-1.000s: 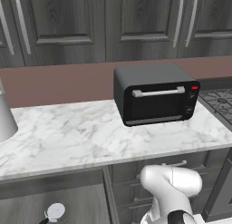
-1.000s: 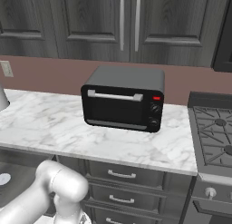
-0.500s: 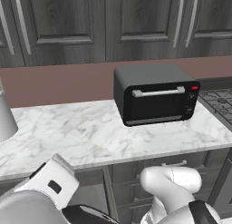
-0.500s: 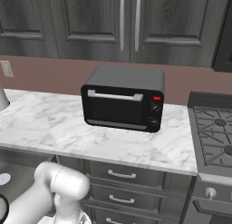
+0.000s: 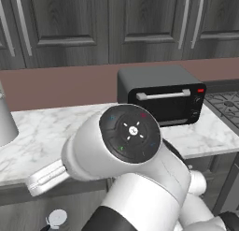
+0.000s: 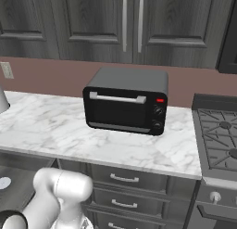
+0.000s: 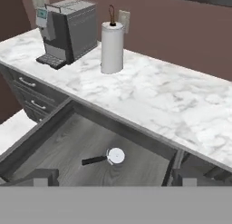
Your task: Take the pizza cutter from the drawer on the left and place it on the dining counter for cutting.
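The drawer (image 7: 68, 141) stands pulled open under the marble counter, with a dark grey wood-grain floor. In it lies the pizza cutter (image 7: 106, 158), black handle to the left and round silvery wheel to the right. My gripper (image 7: 113, 180) hangs open above the drawer, its two fingertips (image 7: 41, 177) set wide apart on either side of the cutter, touching nothing. The cutter's wheel (image 5: 57, 218) also shows low in the left base view, and as a pale disc (image 6: 3, 182) inside the open drawer (image 6: 21, 170) in the right base view. The dining counter is out of view.
A black toaster oven (image 6: 127, 100) sits on the marble counter (image 6: 46, 130) below dark wall cabinets, a stove (image 6: 217, 135) to its right. A coffee machine (image 7: 68, 30) and a paper towel roll (image 7: 112, 46) stand further left. Closed drawers (image 6: 125, 179) lie under the oven.
My arm has swung up and leftward, and its white wrist now looms large in the middle of the left base view. The oven and counter have not moved.
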